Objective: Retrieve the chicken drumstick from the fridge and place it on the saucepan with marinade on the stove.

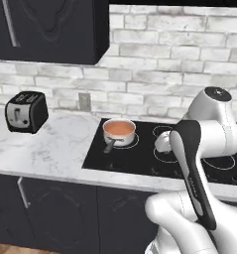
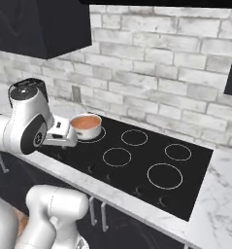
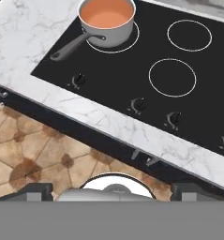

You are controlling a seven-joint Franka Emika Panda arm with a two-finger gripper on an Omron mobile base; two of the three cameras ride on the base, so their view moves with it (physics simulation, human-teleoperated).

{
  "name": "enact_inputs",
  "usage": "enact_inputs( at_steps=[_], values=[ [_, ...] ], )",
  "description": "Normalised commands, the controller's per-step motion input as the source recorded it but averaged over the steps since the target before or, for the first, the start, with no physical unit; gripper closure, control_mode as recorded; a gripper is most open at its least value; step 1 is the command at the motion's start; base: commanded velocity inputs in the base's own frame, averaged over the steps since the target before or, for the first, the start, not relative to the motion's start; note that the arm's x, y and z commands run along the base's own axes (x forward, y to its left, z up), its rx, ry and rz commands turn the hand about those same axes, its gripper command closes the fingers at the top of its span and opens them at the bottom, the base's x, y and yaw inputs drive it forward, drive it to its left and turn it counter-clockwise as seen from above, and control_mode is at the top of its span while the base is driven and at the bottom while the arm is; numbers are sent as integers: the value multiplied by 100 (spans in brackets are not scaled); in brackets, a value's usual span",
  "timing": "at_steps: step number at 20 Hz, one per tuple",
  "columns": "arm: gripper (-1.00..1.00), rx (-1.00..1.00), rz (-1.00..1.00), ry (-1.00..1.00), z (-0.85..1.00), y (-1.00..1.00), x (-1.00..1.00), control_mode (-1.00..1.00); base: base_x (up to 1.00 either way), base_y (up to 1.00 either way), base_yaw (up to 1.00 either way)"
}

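Left to right, left base view: toaster (image 1: 26,112) on the counter (image 1: 60,149), then saucepan (image 1: 119,131) on the stove (image 1: 140,158), rear left burner. Pan holds orange-red liquid only; no drumstick inside, so placing appears not yet done. Fridge and drumstick location: cannot tell. Gripper (image 3: 111,190) jaws spread wide, holding nothing, over the floor in front of the stove.

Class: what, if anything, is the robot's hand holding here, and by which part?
Nothing. The hand is open and empty, back from the stove, apart from the saucepan.
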Motion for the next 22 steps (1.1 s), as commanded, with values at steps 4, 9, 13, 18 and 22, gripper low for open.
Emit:
enact_inputs(
  at_steps=[4, 9, 13, 18, 22],
  values=[
    [-100, 0, 0, 0, 0, 0, 0, 100, 0, 13, 60],
    [-100, 0, 0, 0, 0, 0, 0, 100, 0, 26, 67],
    [-100, 0, 0, 0, 0, 0, 0, 100, 0, 33, 71],
    [-100, 0, 0, 0, 0, 0, 0, 100, 0, 36, 71],
    [-100, 0, 0, 0, 0, 0, 0, 100, 2, 46, 66]
  ],
)
